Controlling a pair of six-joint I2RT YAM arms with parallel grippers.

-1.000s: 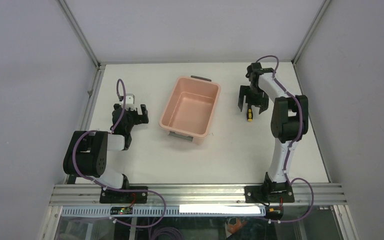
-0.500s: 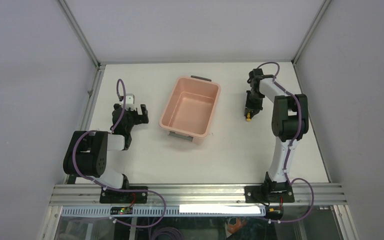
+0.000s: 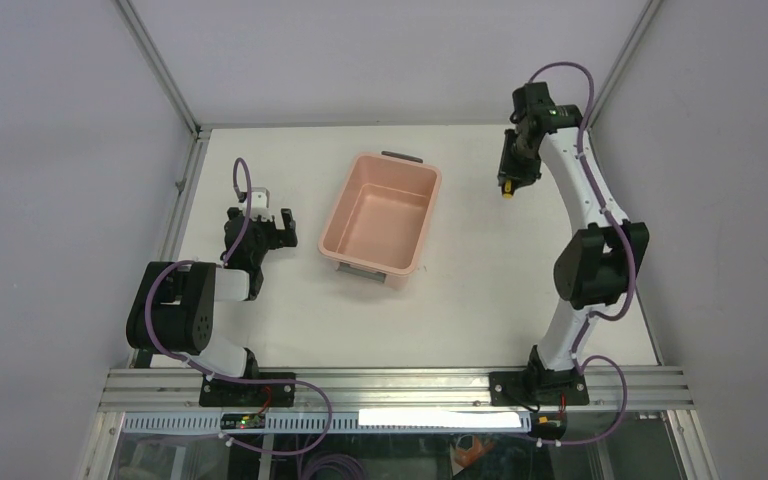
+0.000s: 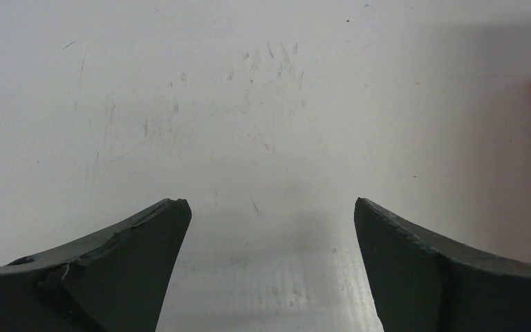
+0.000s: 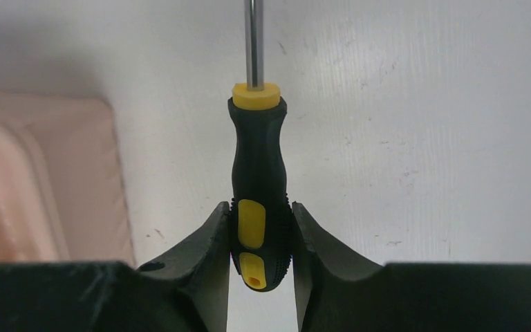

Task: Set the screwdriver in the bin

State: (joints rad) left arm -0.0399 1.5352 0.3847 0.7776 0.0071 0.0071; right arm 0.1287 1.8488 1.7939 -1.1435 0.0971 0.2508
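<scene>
- Top external view, item 1: screwdriver [image 3: 507,189], black-and-yellow handle. It is clamped in the right gripper [image 3: 515,168] and appears to hang above the desk [image 3: 460,310], off the far right corner of the bin [image 3: 382,218], not over it.
- Right wrist view: the gripper's two fingers are closed on the butt end of the handle. Most of the handle and all of the thin shaft stick out beyond the grip, and the bin's pink side lies to the left of the tool.
- Left gripper [image 4: 269,207]: jaws spread wide, nothing between them, low over the desk to the left of the bin.
- Bin: salmon-pink, nothing inside it, with grey handles [image 3: 401,156] at its short ends.
- Hazard 1: the hold is near the butt, so the unsupported length could pivot or slide out between the fingers during a quick swing toward the bin.
- Hazard 2: letting go short of the bin's right rim would put the tool on the desk.
- Hazard 3: a low carry could snag the shaft on that rim and nudge the bin.
- Count: screwdriver, one; bin, one; bin handles, two; grippers, two; desk, one.
</scene>
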